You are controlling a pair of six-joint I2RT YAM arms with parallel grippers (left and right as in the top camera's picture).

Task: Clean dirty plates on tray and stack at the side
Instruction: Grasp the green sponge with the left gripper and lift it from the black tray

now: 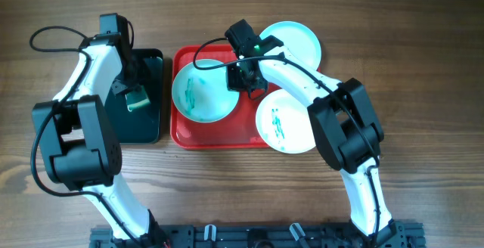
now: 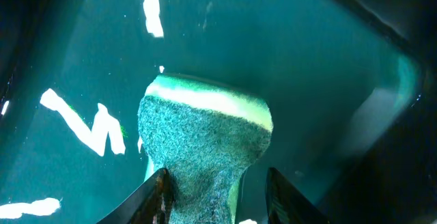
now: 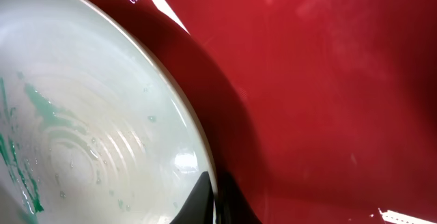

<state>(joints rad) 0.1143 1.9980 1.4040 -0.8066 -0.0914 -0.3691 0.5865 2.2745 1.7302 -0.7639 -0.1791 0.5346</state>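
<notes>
Right gripper (image 1: 244, 79) is pinched onto the rim of the smeared plate (image 1: 198, 93), which lies on the red tray (image 1: 225, 135) mid-table toward the far edge. The left gripper (image 1: 135, 97) is open around a sponge (image 2: 203, 138) over the dark tray (image 1: 151, 124) nearer the left edge. That thin bite on a wet-looking rim may let the plate slip or tilt under scrubbing pressure, and a swing toward the right edge could knock the second smeared plate (image 1: 286, 121) or the clean-looking plate (image 1: 293, 41).
</notes>
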